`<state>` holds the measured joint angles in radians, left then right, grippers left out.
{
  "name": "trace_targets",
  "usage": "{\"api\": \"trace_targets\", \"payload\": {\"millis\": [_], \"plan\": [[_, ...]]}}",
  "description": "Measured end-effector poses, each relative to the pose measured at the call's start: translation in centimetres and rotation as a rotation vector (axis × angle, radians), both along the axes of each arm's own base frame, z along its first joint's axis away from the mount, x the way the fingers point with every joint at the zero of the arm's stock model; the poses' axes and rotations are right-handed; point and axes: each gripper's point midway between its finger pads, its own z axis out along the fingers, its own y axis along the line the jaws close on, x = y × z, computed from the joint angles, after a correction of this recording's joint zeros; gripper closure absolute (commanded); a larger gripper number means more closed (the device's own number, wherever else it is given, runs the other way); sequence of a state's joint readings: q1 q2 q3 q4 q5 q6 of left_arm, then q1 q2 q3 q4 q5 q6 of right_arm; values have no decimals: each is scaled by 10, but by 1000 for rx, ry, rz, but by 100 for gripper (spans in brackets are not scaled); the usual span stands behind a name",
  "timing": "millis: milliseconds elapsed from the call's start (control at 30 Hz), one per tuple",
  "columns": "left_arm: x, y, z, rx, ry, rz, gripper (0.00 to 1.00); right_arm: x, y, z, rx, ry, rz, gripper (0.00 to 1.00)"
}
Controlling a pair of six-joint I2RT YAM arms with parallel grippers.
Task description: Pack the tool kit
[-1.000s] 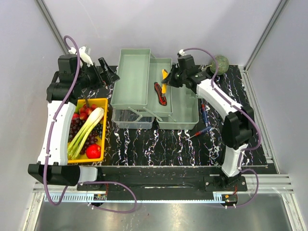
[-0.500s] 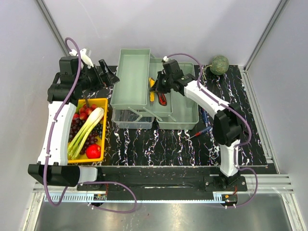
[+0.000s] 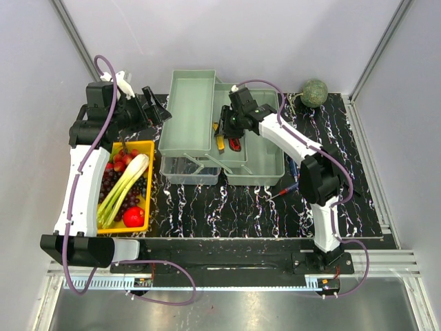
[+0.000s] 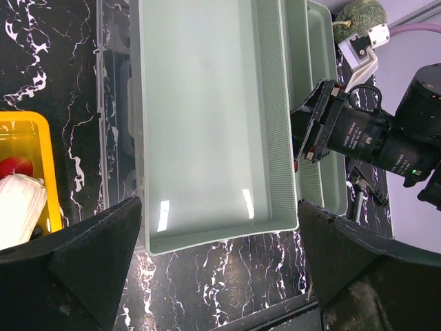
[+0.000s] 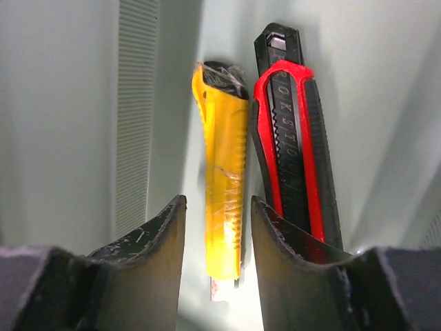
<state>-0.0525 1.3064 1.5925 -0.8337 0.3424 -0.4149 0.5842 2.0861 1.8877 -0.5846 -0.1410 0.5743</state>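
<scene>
step: yellow cutter (image 5: 224, 172) laid in toolbox (image 3: 265, 164); right gripper (image 5: 217, 207) fingers parted around it, left gripper (image 4: 219, 207) fingers wide, empty. next: fetch tools (image 3: 294, 165) beside toolbox.

White shells, black joints, purple cables: that is me.

My left arm (image 3: 81, 186) and right arm (image 3: 293, 138) wear smooth white covers over the long links, with black joint housings between them and flat black bases (image 3: 81, 249) underneath. A purple cable (image 3: 67, 241) runs along each arm and ends in a white plug (image 3: 122, 79) near the wrist. My left gripper (image 3: 160, 105) is matte black, its fingers (image 4: 76, 265) broad dark wedges. The fingers (image 5: 148, 252) of my right gripper (image 5: 217, 201) are dark grey and curved at the tips, their edges scuffed pale. My right wrist (image 4: 365, 134) is a black barrel with small white lettering.
</scene>
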Motion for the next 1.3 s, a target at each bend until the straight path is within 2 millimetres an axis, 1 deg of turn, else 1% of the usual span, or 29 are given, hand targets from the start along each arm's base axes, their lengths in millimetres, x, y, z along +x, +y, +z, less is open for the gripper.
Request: {"api": "trace_targets", "payload": {"millis": [100, 167, 267, 367, 467, 533, 567, 633, 700, 733, 833, 900, 933, 1000, 1167, 1300], "plan": [[0, 0, 0, 0, 0, 0, 1, -3, -3, 2, -13, 6, -3, 52], [0, 0, 0, 0, 0, 0, 1, -5, -8, 7, -25, 4, -15, 52], [0, 0, 0, 0, 0, 0, 1, -11, -18, 23, -31, -24, -36, 51], [0, 0, 0, -1, 0, 0, 1, -19, -31, 45, -35, -63, -62, 50], [0, 0, 0, -1, 0, 0, 1, -29, -51, 68, -49, -120, -112, 47], [0, 0, 0, -1, 0, 0, 1, -34, -70, 81, -71, -166, -168, 47], [0, 0, 0, -1, 0, -1, 1, -36, -82, 85, -86, -186, -206, 47], [0, 0, 0, -2, 1, -1, 1, -42, -108, 87, -119, -208, -290, 48], [0, -1, 0, -4, 0, -4, 1, -47, -139, 80, -146, -199, -394, 48], [0, -2, 1, -6, -1, -7, 1, -49, -158, 73, -155, -184, -457, 48], [-1, -3, 1, -10, -3, -14, 1, -60, -221, 43, -184, -111, -661, 49], [-1, -4, 1, -12, -3, -19, 1, -73, -254, 23, -206, -61, -770, 49], [-1, -5, 1, -13, -1, -22, 1, -83, -267, 12, -222, -28, -817, 49], [-1, -7, 0, -15, 2, -26, 1, -96, -277, -1, -243, 15, -858, 49], [2, -11, -6, -15, 21, -36, 1, -115, -284, -32, -254, 112, -919, 49], [3, -12, -7, -14, 25, -37, 1, -128, -292, -70, -273, 235, -965, 51]]}}
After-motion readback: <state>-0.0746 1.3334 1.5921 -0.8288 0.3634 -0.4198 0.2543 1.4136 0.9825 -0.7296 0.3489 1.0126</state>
